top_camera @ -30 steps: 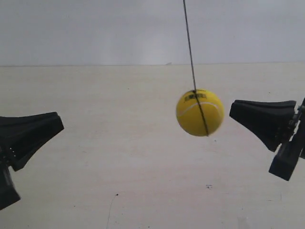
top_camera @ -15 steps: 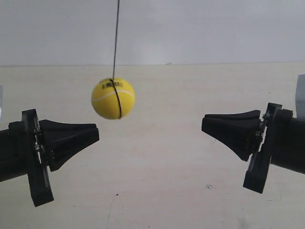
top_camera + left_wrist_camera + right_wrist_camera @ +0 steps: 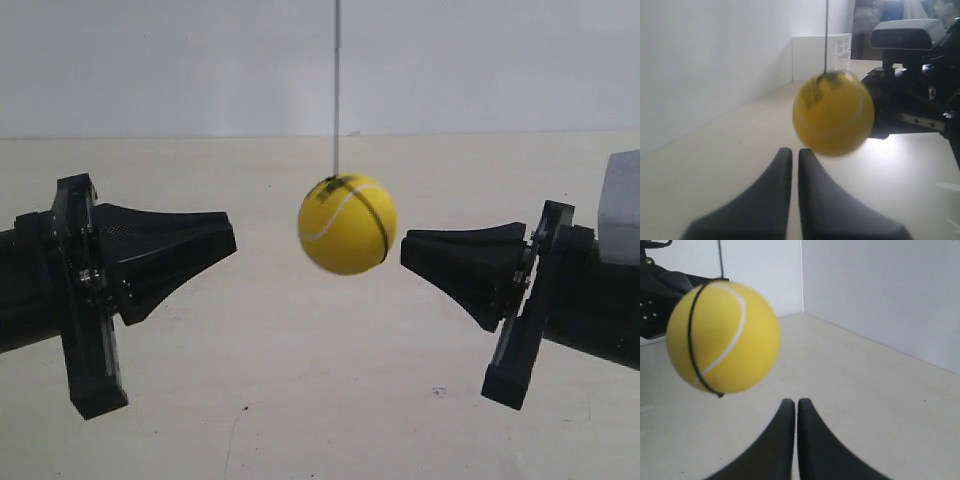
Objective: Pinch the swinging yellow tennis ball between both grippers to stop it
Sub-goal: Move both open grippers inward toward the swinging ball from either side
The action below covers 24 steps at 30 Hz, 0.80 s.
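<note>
The yellow tennis ball (image 3: 347, 224) hangs from its string (image 3: 337, 90), which runs up from the ball's 12 o'clock. The ball is clear of the table (image 3: 300, 400) beneath it, and the wall (image 3: 150, 60) stands behind. The left gripper (image 3: 228, 240) sits at the ball's 9 o'clock, near it but apart. The right gripper (image 3: 406, 250) sits at the ball's 3 o'clock, just beside it, with a sliver of gap showing. The two tips face each other with the ball between them.

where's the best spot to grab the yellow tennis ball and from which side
Pinch the yellow tennis ball across its widest middle, the shut left pincer and right pincer pressing in level from opposite sides. It is round and hangs by a string at its top, so off-centre contact would likely make it roll out.
</note>
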Each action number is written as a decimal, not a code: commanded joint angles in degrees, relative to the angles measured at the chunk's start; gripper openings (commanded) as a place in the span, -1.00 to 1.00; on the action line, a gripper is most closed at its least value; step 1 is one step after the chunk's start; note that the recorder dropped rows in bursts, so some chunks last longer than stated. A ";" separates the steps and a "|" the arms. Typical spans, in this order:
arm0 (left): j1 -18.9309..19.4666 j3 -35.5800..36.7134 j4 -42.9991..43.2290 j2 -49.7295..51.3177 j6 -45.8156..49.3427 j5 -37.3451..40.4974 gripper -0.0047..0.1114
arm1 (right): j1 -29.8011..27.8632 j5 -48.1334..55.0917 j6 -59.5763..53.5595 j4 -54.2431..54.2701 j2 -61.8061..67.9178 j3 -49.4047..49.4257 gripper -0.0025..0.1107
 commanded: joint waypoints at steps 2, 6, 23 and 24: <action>-1.79 -1.27 -2.06 -0.35 2.51 -0.52 -0.84 | 0.05 -0.59 -0.32 0.18 -0.08 -0.31 -0.96; -1.79 -1.27 1.04 -0.35 2.50 -0.52 -0.84 | 0.05 -0.59 1.14 -0.34 -0.08 -0.31 -0.96; -1.79 -1.27 4.05 -0.35 1.99 -0.52 -0.84 | 0.14 -0.59 4.31 -1.60 -0.08 -0.31 -0.96; -1.79 -1.27 4.26 -0.35 1.99 -0.52 -0.84 | 0.14 -0.59 4.31 -1.60 -0.08 -0.31 -0.96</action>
